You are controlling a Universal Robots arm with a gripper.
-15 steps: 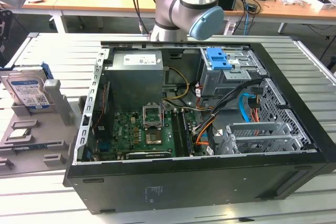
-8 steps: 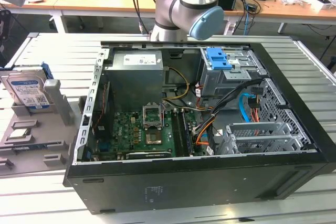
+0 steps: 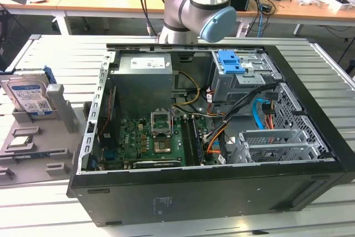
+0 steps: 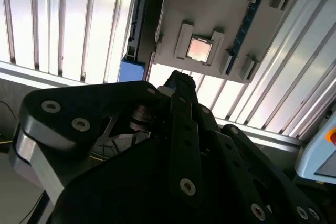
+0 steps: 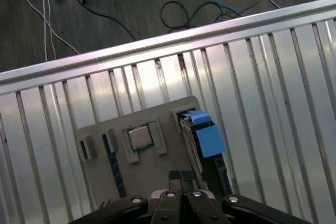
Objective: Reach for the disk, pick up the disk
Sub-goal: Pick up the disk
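Exterior view, disk (image 3: 30, 97) label-side, first wrist view, disk edge-on

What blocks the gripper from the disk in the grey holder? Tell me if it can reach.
Probably yes. The gripper hangs over the grey holder, where the disk stands on edge with its blue-railed upper edge exposed. Nothing shows between them in the first wrist view; the chip sits in its own seat.

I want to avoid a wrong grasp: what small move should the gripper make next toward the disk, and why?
Probably shift sideways toward the disk. In the first wrist view the gripper hangs above the grey holder, lined up between the square chip and the upright disk.
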